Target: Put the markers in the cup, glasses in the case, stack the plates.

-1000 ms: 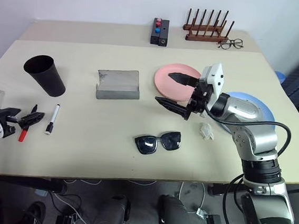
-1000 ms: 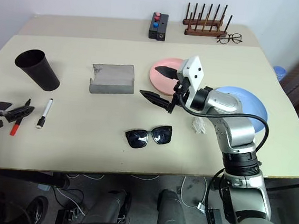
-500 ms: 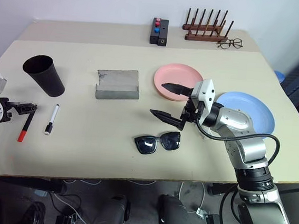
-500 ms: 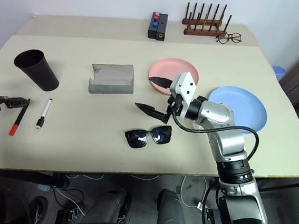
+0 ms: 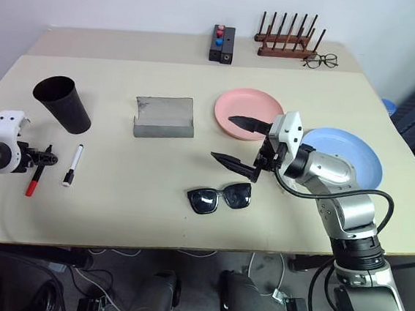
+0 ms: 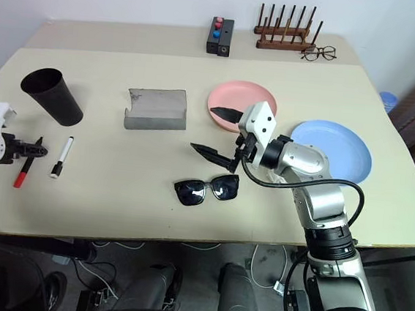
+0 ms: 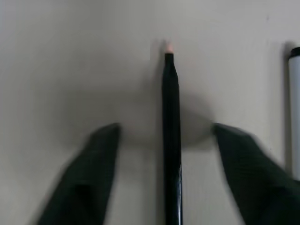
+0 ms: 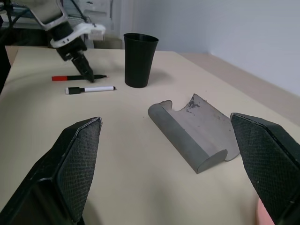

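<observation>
With left fingers [image 7: 101, 173] half-narrowed astride the red marker [image 5: 34, 181] at far left of the counter [image 5: 153, 187], squeeze mid-barrel before lifting toward the cup [image 5: 62, 102]; right fingers [image 8: 262, 164] spread wide, empty.

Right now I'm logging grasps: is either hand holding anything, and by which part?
Nothing is held. The left hand straddles the red-capped marker on the table, fingers apart from it. The right hand is open.

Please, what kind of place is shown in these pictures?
Probably a lab or test room: a plain beige table against a bare white wall, cables on the floor beneath it, and household props laid out, such as a black tapered plastic cup.
</observation>
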{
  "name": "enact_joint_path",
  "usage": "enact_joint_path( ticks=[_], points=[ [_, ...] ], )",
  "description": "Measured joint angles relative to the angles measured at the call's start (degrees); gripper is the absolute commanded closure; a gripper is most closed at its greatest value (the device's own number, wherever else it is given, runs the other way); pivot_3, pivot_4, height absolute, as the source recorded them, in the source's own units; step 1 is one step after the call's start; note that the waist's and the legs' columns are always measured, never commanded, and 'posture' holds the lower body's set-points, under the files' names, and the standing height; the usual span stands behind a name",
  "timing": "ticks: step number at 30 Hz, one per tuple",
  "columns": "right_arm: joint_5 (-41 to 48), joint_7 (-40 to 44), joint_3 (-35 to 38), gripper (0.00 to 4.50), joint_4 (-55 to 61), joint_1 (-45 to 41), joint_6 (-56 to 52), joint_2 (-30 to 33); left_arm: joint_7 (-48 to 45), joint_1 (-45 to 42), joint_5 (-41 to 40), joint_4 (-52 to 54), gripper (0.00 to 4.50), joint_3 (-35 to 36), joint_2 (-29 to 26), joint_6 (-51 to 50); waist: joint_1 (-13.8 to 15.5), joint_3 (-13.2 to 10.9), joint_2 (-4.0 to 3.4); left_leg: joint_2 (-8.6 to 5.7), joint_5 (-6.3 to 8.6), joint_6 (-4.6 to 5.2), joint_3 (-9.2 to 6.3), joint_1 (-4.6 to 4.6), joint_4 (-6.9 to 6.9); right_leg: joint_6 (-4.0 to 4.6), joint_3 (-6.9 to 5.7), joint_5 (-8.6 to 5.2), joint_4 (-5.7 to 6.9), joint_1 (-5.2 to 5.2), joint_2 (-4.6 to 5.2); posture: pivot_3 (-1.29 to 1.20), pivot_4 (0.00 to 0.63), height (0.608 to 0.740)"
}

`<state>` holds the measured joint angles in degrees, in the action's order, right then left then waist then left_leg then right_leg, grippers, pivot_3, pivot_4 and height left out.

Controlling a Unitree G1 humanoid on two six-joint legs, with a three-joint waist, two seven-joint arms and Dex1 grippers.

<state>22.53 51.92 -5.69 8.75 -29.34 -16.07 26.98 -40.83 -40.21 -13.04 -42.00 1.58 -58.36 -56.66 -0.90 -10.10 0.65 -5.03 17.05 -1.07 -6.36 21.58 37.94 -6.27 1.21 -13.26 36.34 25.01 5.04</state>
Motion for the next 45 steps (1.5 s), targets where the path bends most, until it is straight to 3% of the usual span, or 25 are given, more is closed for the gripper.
enact_joint_path(
  ticks=[3,4,14,21,23,27,31,35,39,45],
  points=[
    [0.0,-0.3,0.1,0.00,0.0,0.0,-0.2,0.5,0.1,0.0,0.2,-0.6,4.38,0.2,0.1,0.4,0.0,0.0,0.00,0.00,0.11,0.19,0.00,-0.03,0.00,0.00,0.00,0.00,0.02,-0.01,0.00,0.00,0.150,0.740],
    [0.0,-0.4,0.2,0.00,0.0,0.0,-0.3,0.6,0.1,0.0,0.4,-0.7,4.45,0.3,0.0,0.6,0.0,0.0,0.00,0.00,0.11,0.19,0.00,-0.03,0.00,0.00,0.00,0.00,0.02,-0.01,0.00,0.00,0.150,0.740],
    [-0.1,-0.6,0.4,0.00,-0.2,-0.2,-0.3,0.9,-1.7,5.3,0.0,6.7,4.45,2.5,-3.1,-4.9,-0.4,0.0,0.00,0.02,0.11,0.20,0.02,0.05,0.00,0.00,0.05,0.00,0.05,0.10,-0.01,0.00,0.150,0.740],
    [-1.0,-0.2,0.5,0.00,-2.4,-1.1,0.8,0.8,-8.7,22.7,-6.5,31.1,4.45,12.5,-11.5,-11.9,0.0,0.0,-0.03,0.02,0.12,0.20,0.04,0.15,0.01,0.01,0.08,0.00,0.03,0.16,0.03,0.00,0.150,0.740],
    [-1.1,0.2,0.4,0.00,-3.2,-1.4,1.5,0.6,-10.0,26.9,-8.1,37.0,4.45,15.2,-10.6,-9.9,0.2,0.0,-0.04,0.03,0.12,0.20,-0.01,0.15,-0.01,0.01,0.05,0.00,0.01,0.13,0.03,0.00,0.150,0.740],
    [-0.8,0.6,0.7,0.00,-4.6,-2.2,2.4,0.0,-13.8,29.7,-12.5,46.8,4.45,20.2,-3.1,1.1,0.3,0.0,-0.01,0.05,0.11,0.18,-0.06,0.14,0.03,0.06,-0.01,0.03,-0.04,0.06,0.12,0.00,0.150,0.740],
    [3.8,1.7,4.3,0.00,-4.8,-2.4,1.5,-0.6,-14.7,28.2,-13.0,49.3,4.45,22.1,1.4,15.9,0.2,0.0,-0.03,0.07,-0.04,-0.09,-0.02,0.14,0.00,0.07,0.00,0.03,-0.06,0.10,0.11,0.00,0.150,0.740],
    [7.8,1.9,7.2,0.00,-4.8,-3.0,0.0,-1.2,-12.6,20.9,-13.5,45.7,4.45,23.1,6.4,25.5,0.2,0.0,-0.01,0.08,0.00,-0.02,-0.02,0.13,0.01,0.08,-0.02,0.05,-0.06,0.08,0.08,0.00,0.150,0.740],
    [9.5,1.7,8.1,0.00,-4.8,-3.0,-0.9,-1.7,-10.3,12.3,-14.1,39.5,4.45,23.7,10.0,32.4,0.2,0.0,-0.01,0.07,-0.06,-0.11,-0.01,0.15,0.04,0.08,-0.02,0.06,-0.05,0.10,0.01,0.00,0.150,0.740],
    [9.6,2.2,8.1,0.00,-4.6,-2.9,-0.9,-1.7,-6.9,-0.1,-11.6,24.3,4.45,24.2,10.6,47.4,0.1,0.0,0.00,0.05,-0.09,-0.16,0.02,0.17,0.08,0.06,-0.02,0.06,-0.04,0.12,0.00,0.00,0.150,0.740]
  ],
)
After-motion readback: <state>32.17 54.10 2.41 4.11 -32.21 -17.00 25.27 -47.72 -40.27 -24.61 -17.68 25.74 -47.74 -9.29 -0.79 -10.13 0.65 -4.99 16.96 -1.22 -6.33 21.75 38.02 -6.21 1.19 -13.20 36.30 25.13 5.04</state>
